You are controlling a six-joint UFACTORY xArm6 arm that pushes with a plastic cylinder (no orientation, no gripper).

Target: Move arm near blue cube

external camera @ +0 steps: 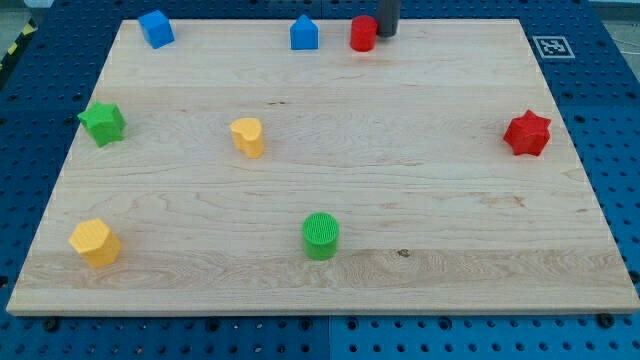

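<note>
Blue cube (156,28) sits at the desk's (400,220) top-left corner, well apart from the rod. Its tip (387,35), a bare hand gripping nothing, rests just beside the red cylinder (363,34), leaving a long leftward slide.

Only a short stretch of my body shows at the view's top edge: a straight, dark grey to black rod, round in section and smooth, with a faint lighter sheen down one side. It is cut off by the frame above, so no joints, cables, screws or markings can be made out. My tip (387,35) is its blunt, flat lower end, the same dark colour as the rest.
</note>
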